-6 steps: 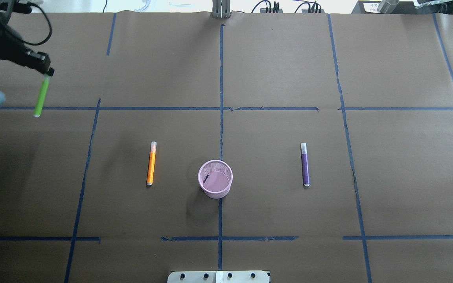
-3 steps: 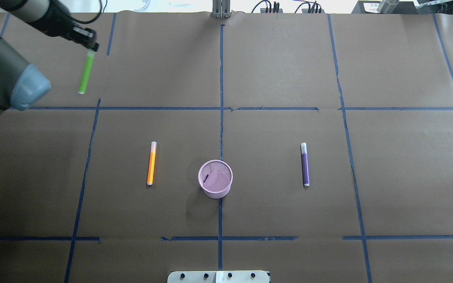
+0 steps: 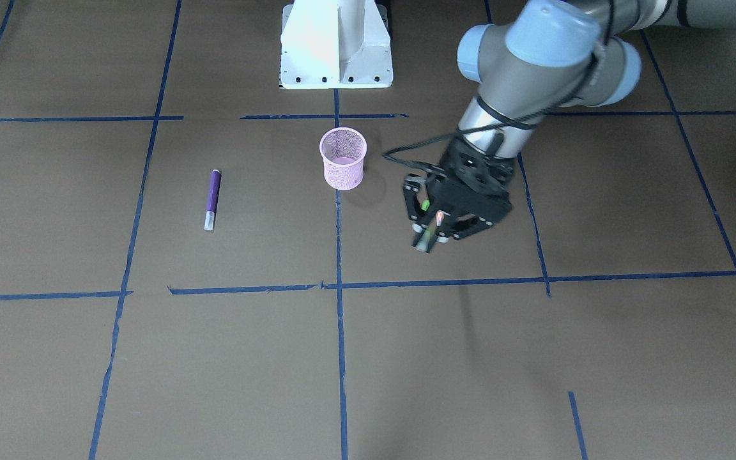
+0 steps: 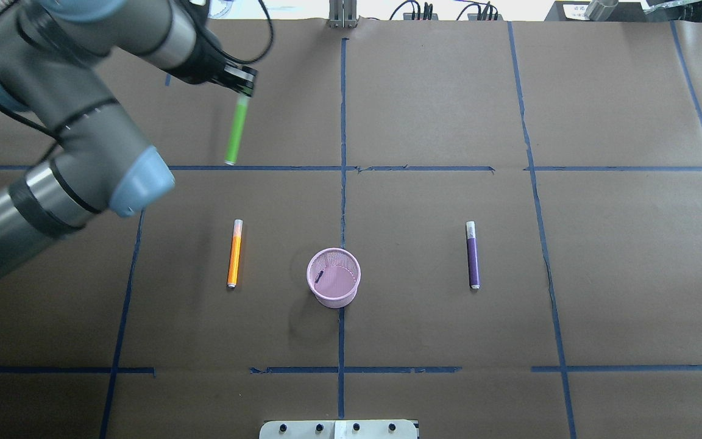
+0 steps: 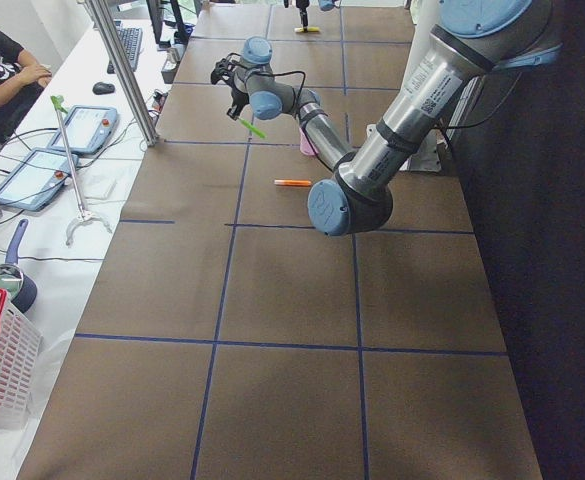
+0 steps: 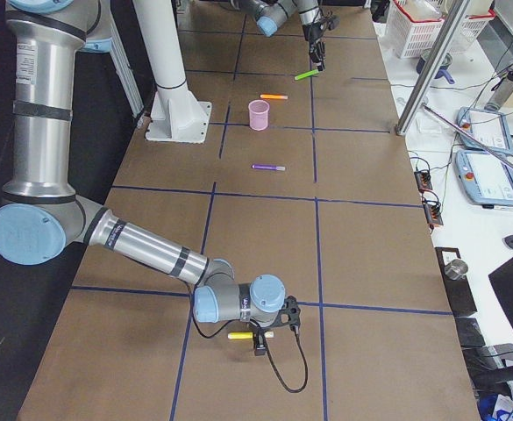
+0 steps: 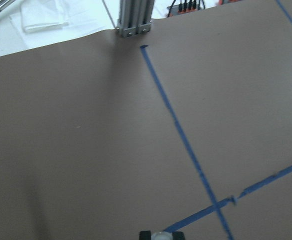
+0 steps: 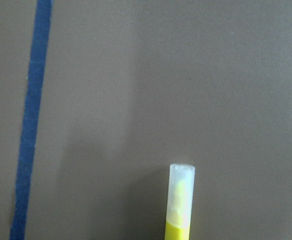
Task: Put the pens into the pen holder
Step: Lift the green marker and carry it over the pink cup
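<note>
Green pen in left claw

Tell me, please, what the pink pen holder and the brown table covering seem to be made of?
Pen holder: probably painted metal wire mesh, matte pink; its wall shows a fine see-through grid. Table covering: likely kraft paper, matte brown, faintly wrinkled, crossed by lines of blue tape.

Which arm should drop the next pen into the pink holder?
Left. The left gripper holds the green pen aloft, nearer the pen holder; the right gripper is far down the table.
</note>
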Motion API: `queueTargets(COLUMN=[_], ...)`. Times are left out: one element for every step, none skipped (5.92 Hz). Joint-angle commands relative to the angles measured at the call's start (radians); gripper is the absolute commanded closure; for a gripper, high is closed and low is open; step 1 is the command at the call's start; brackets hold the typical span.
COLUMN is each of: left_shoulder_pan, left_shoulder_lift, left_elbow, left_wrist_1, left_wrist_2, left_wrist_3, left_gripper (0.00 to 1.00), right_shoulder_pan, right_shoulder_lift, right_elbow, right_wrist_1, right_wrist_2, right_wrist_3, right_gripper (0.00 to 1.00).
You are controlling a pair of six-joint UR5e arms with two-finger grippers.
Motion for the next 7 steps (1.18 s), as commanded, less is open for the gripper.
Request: queueTargets(left_shoulder_pan=[0.115, 0.173, 0.256, 0.322, 0.328, 0.330, 0.332], left_shoulder_lift=[0.025, 0.054, 0.106, 0.113, 0.114, 0.128, 0.149], left_elbow=[-0.106, -0.178, -0.212, -0.203, -0.198, -0.189, -0.166], left_wrist_1=[-0.062, -0.062, -0.080, -0.124, -0.132, -0.137, -0.195], left_wrist_2=[0.120, 0.192, 0.283, 0.352, 0.366, 0.368, 0.368], left_wrist_3=[-0.106, -0.137, -0.139, -0.139, -0.139, -0.137, -0.134], left_gripper=[1.00, 1.00, 1.00, 1.00, 1.00, 1.00, 1.00], right_shoulder_pan=[0.000, 0.000, 0.001, 0.002, 0.000, 0.001, 0.002], right_shoulder_lift=[0.000, 0.000, 0.000, 0.000, 0.000, -0.002, -0.002], right_elbow=[0.000, 0.000, 0.000, -0.001, -0.001, -0.001, -0.001], right_wrist_1=[0.000, 0.000, 0.000, 0.000, 0.000, 0.000, 0.000], right_wrist_2=[0.000, 0.000, 0.000, -0.002, -0.002, 0.000, 0.000], right_wrist_3=[0.000, 0.000, 0.000, 0.000, 0.000, 0.000, 0.000], right_gripper=[0.00, 0.00, 0.00, 0.00, 0.00, 0.00, 0.00])
